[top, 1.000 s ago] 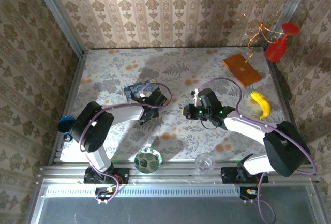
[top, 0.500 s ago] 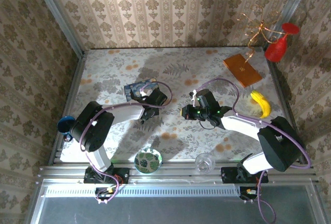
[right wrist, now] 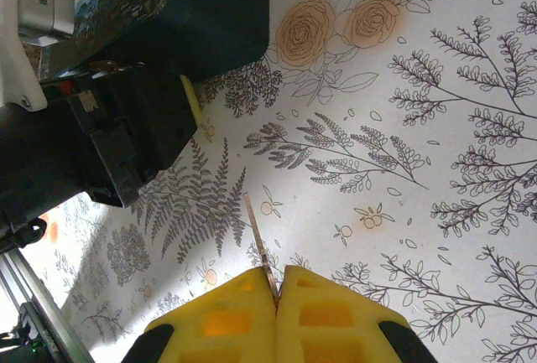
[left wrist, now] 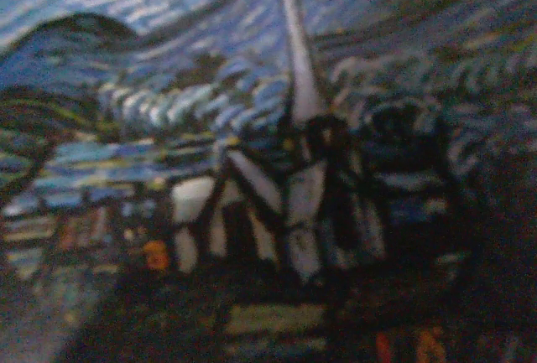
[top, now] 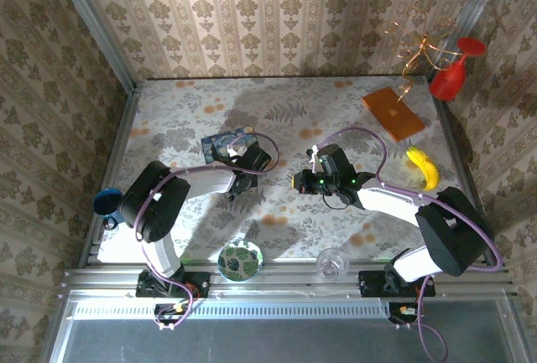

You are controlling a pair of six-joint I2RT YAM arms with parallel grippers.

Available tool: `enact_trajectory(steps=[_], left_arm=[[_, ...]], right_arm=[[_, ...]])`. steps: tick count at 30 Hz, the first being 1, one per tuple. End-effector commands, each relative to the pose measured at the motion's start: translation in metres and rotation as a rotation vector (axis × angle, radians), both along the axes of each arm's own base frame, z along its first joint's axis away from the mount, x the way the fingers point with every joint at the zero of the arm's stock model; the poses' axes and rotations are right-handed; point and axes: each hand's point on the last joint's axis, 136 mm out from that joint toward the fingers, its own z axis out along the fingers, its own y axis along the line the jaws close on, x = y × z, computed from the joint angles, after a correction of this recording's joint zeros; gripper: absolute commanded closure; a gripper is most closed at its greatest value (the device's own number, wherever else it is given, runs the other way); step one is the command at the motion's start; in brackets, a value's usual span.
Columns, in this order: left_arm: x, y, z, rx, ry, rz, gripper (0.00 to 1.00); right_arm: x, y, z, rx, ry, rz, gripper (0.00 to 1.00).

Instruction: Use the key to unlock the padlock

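Count: one blue box [top: 228, 143]. Right of it: one banana [top: 424, 168], one orange board [top: 393, 112], one red goblet [top: 453, 74]. Nearer than it: one blue cup [top: 105, 204], one bowl [top: 240, 260], one glass [top: 332, 263]. One key [right wrist: 256, 233].

You're in a robot test cell dressed up like a home. Patterned wallpaper [top: 277, 19] covers panels framed by bare metal posts [top: 95, 26], and the left arm [top: 205, 181] and right arm [top: 394, 202] are bolted to an aluminium rail [top: 285, 280] at the near edge. Household props sit on the flowered table cover [top: 285, 216]: a gold wire stand holding a red goblet [top: 451, 76], a banana [top: 424, 168], a blue cup [top: 106, 204] and a patterned bowl [top: 240, 260].
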Motion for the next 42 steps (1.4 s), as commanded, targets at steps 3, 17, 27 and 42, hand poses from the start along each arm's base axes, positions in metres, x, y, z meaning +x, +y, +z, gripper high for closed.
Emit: enact_trajectory(steps=[3,17,27,42], left_arm=[[0.008,-0.001,0.004,0.014,-0.010,-0.006,0.80],[-0.014,-0.071,0.011,-0.253,0.096,-0.021,0.98],[-0.017,-0.128,0.009,-0.520,0.198,0.023,1.00],[-0.007,-0.165,0.020,-0.729,0.296,0.037,1.00]], right_arm=[[0.002,0.007,0.003,0.021,0.002,0.009,1.00],[-0.009,-0.010,-0.017,-0.002,0.014,-0.043,1.00],[-0.022,-0.019,-0.043,0.062,-0.021,-0.056,1.00],[-0.006,-0.028,-0.039,0.116,-0.212,-0.116,1.00]])
